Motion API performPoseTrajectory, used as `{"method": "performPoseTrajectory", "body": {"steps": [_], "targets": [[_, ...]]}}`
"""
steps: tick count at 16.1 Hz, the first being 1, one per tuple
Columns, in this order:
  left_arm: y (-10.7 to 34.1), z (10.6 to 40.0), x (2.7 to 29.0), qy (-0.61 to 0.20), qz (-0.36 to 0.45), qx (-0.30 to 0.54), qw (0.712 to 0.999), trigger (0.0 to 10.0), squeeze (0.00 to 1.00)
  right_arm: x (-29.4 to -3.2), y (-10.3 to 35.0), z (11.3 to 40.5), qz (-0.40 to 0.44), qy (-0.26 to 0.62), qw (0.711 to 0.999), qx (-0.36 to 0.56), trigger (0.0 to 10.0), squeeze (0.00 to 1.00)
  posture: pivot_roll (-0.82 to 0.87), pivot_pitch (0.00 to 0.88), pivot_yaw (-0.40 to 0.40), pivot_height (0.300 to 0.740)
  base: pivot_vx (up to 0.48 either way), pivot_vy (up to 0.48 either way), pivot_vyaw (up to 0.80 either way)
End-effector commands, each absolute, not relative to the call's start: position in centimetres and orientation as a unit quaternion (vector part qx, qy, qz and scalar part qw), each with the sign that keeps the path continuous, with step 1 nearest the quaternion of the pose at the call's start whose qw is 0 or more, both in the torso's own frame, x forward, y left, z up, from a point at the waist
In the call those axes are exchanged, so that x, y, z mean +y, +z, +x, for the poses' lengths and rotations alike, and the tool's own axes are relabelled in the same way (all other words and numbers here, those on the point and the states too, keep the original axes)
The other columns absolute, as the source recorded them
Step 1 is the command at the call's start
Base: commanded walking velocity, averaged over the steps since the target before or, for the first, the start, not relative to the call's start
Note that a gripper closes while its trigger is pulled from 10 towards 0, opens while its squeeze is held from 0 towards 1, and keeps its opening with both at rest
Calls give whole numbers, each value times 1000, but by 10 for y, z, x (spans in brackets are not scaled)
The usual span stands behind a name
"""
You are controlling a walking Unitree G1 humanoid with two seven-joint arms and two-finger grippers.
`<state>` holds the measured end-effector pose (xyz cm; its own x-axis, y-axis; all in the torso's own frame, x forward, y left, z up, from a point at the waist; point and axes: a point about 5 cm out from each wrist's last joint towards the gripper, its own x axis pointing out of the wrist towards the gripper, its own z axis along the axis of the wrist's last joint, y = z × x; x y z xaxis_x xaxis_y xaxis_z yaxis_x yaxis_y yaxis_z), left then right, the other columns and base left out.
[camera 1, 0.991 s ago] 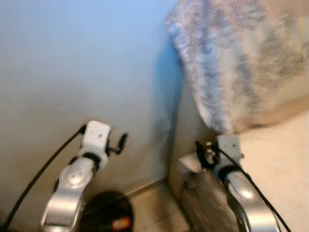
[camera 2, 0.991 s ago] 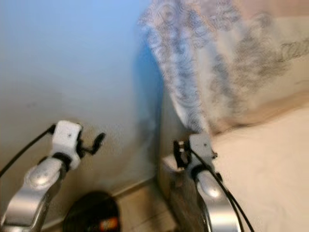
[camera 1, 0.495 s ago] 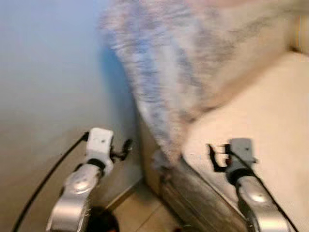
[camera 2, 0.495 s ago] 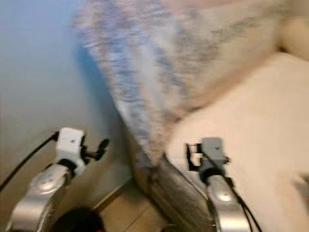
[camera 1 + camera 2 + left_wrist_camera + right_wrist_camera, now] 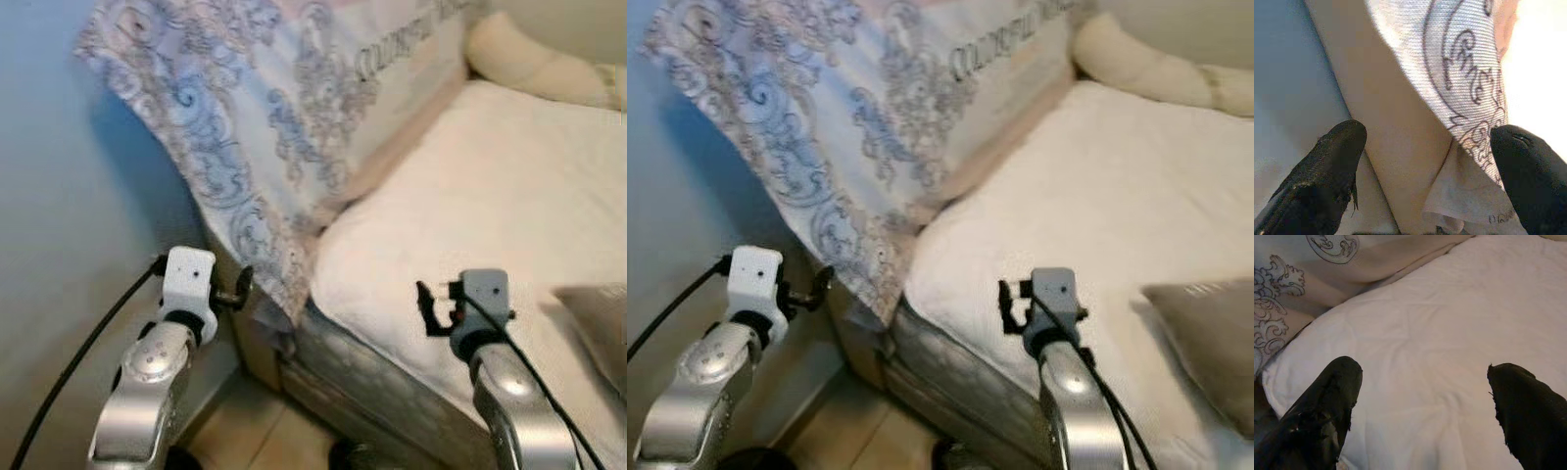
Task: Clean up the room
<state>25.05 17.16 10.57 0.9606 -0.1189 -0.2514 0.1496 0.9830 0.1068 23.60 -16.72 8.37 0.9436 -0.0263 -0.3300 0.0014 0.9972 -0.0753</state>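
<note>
Cloth [image 5: 294,108] with grey scrollwork hangs at eleven o'clock over the backrest, nothing tidied yet I reckon, my left gripper [image 5: 1425,161] and right gripper [image 5: 1422,396] both spread wide, empty.

big cloth [image 5: 294,108] with grey-blue swirly print and some lettering is draped over the backrest of the bed [image 5: 490,225], one corner hanging off the mattress edge. cream bolster [image 5: 529,64] at the back, tan cushion [image 5: 1205,343] lying flat.
</note>
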Motion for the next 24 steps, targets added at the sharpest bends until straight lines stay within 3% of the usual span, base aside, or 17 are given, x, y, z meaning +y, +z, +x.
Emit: {"method": "performPoseTrajectory", "body": {"steps": [1,10,21,24], "targets": [[108,253,173,-58,59,118,990,10000,0,-168,87,238,-38,-5,986,164,10000,1000,-37,0,10,740,0,0,-700],[114,263,173,-58,97,93,989,10000,0,-166,86,241,-34,-7,986,164,10000,1000,-39,0,16,740,0,0,-697],[120,272,174,-45,95,70,992,10000,0,-173,95,246,-35,-34,991,124,10000,1000,-43,0,24,740,0,-462,0],[126,275,175,-45,76,53,995,10000,0,-171,93,248,-33,-34,990,129,10000,1000,-28,0,13,740,0,0,-215]]}}
